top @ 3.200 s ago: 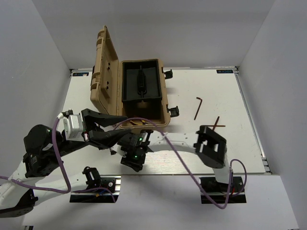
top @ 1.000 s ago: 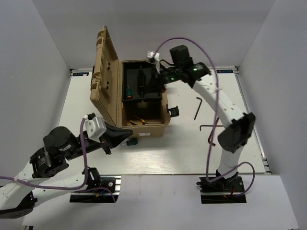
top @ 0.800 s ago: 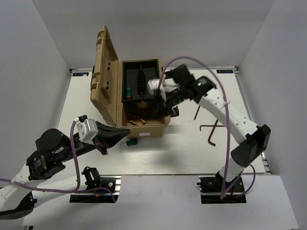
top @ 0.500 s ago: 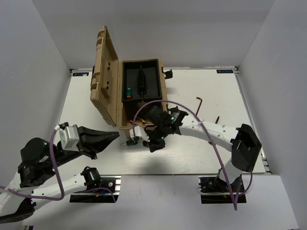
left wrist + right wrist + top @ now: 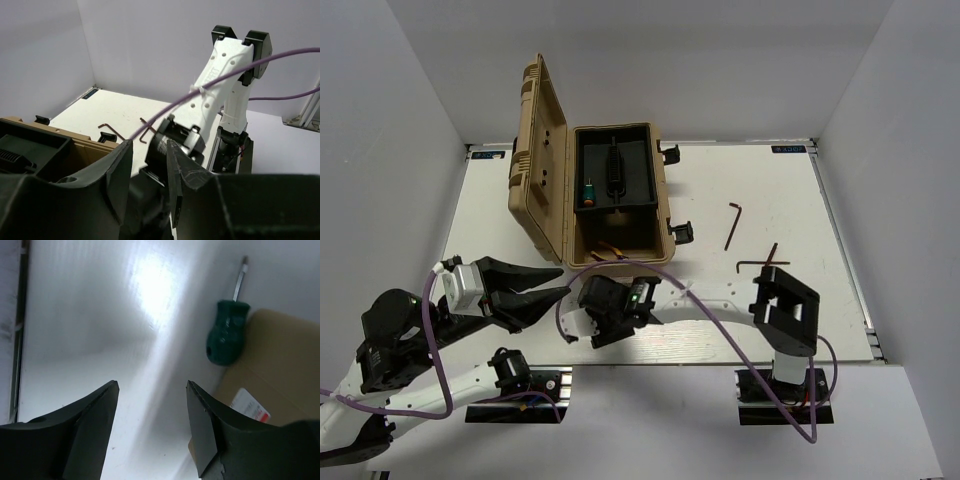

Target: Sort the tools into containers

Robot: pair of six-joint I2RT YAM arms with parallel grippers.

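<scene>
A stubby green-handled screwdriver (image 5: 226,333) lies flat on the white table (image 5: 720,180) just beside the front wall of the tan toolbox (image 5: 542,150); whether it touches the wall cannot be told. In the right wrist view its short metal shaft points away from the box, and its handle is dark green and bulbous. From above, the right arm hides this tool. The right gripper (image 5: 152,386) hangs over the bare table next to the screwdriver, its jaws spread wide with nothing between them. In the top view it sits close in front of the box (image 5: 598,322). The left gripper (image 5: 565,282) points at the same front corner from the left, its jaws parted and empty, and the right arm's wrist fills the gap in its own camera's view. Inside the open box, a black tray (image 5: 635,160) holds a second screwdriver (image 5: 588,190), green with an orange end, along its left side. Below the tray, the yellow handles of the pliers (image 5: 608,253) show only in part. Well to the right, three thin dark hex keys rest on the table: one hex key (image 5: 732,226) lies clear, and the other two cross each other just beyond the right arm's elbow.
</scene>
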